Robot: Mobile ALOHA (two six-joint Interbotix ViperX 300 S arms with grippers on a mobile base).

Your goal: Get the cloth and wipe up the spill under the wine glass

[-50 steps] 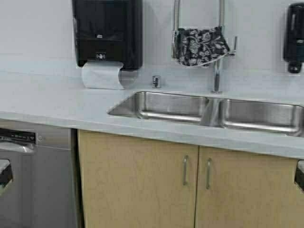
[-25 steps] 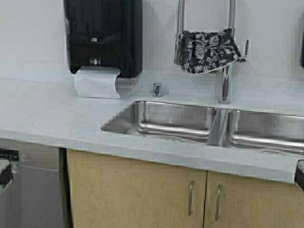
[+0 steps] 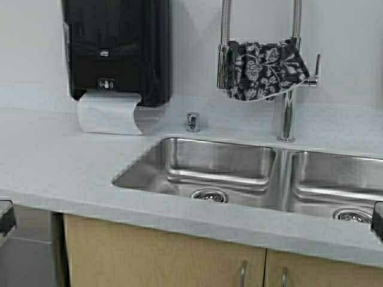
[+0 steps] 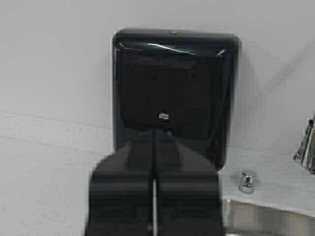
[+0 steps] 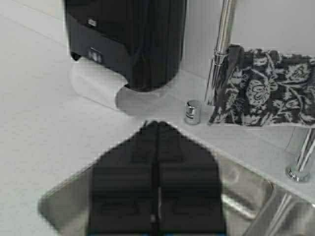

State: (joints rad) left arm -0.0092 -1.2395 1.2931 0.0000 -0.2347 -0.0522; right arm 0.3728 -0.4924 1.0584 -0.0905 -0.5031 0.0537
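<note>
The cloth, dark grey-black with a white floral pattern, hangs draped over the tall chrome faucet behind the sink. It also shows in the right wrist view. The wine glass and the spill are out of view. My left gripper is shut and empty, facing the black paper towel dispenser. My right gripper is shut and empty, held over the near corner of the sink, well short of the cloth.
A black paper towel dispenser on the wall has a white paper sheet hanging from it. A steel double sink is set in the pale counter. A small chrome knob stands behind it. Wooden cabinet doors are below.
The robot has driven closer to the counter: the sink, dispenser and cloth appear larger and lower, and the dishwasher at left has partly dropped out of view. Both grippers stay shut.
</note>
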